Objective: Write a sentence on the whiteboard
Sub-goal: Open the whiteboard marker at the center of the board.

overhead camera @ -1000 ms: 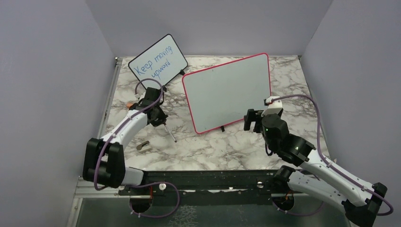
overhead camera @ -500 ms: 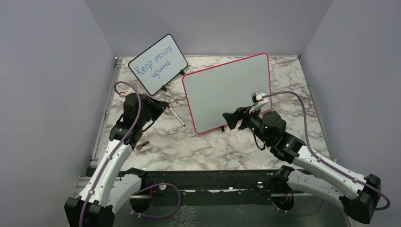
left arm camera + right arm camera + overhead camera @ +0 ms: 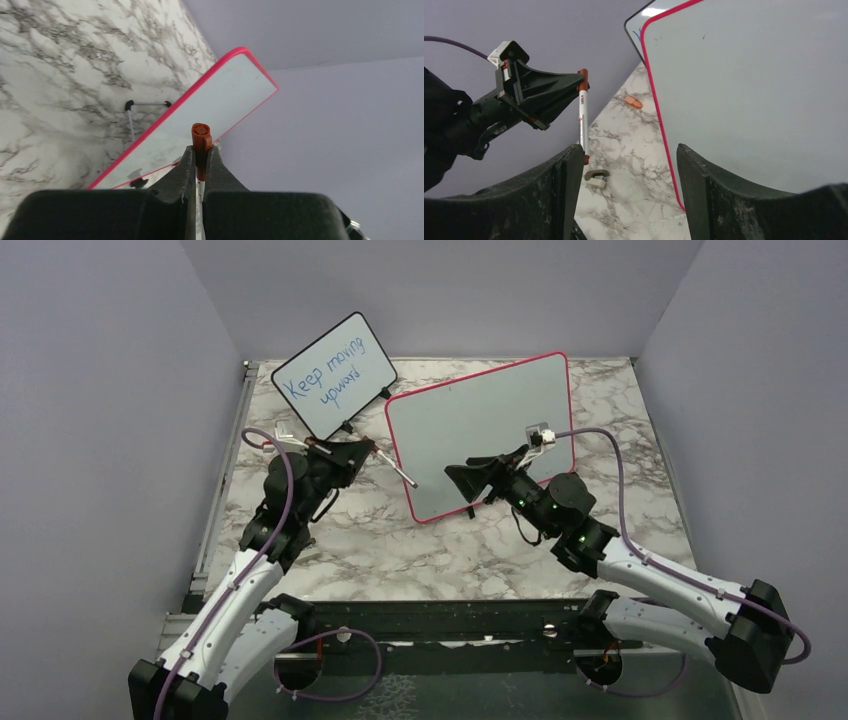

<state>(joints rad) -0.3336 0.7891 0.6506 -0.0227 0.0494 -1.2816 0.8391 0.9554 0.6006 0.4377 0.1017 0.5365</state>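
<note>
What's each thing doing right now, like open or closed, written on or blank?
whiteboard: propped up, blank.
small black-framed board: propped up, blue writing on it.
marker: held in the air, not touching the whiteboard.
left gripper: shut on the marker.
right gripper: open, empty.
small orange piece: lying on the table.
</note>
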